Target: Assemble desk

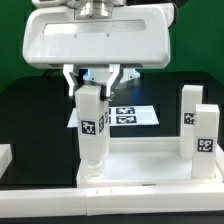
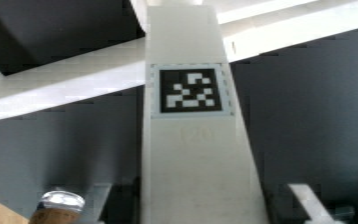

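Observation:
A white square desk leg [image 1: 92, 140] with a black-and-white tag stands upright at the corner of the flat white desk top [image 1: 140, 168] nearest the exterior view's left. My gripper [image 1: 92, 92] comes down from above and is shut on the leg's upper end, one finger on each side. In the wrist view the leg [image 2: 202, 150] fills the middle and runs away from my gripper [image 2: 202, 216] toward the desk top [image 2: 69, 95]. A fingertip [image 2: 313, 203] shows on each side of the leg. Two more tagged legs [image 1: 190, 115] [image 1: 207, 140] stand upright on the desk top at the exterior view's right.
The marker board [image 1: 135, 115] lies on the black table behind the desk top. A white bar end [image 1: 5, 155] sits at the exterior view's left edge. The arm's bulky white body [image 1: 95, 35] hangs over the work area.

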Motion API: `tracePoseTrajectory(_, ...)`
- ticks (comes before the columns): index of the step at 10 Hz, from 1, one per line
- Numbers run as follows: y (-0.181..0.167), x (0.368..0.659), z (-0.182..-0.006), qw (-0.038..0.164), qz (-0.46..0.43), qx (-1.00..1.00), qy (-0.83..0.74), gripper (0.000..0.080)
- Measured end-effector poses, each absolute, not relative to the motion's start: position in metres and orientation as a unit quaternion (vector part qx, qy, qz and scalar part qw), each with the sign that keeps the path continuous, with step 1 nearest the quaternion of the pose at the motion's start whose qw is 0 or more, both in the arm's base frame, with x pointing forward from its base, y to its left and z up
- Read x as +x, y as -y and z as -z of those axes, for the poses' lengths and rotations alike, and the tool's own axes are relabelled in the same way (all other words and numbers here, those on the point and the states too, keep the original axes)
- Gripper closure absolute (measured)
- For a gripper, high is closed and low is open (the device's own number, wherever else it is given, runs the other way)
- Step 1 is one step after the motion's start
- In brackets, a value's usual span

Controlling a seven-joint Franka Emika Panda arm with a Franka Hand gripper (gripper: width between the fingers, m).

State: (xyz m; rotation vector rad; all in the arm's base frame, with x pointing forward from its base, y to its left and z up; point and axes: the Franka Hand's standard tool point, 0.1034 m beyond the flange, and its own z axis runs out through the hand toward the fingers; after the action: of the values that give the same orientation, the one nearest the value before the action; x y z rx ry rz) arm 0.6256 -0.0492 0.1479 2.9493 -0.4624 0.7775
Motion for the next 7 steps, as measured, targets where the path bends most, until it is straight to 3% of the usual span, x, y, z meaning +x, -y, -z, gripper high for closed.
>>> tracePoseTrajectory(7, 0.058, 0.620, -0.127, 0.042, -0.258, 0.954, 0.149, 0.0512)
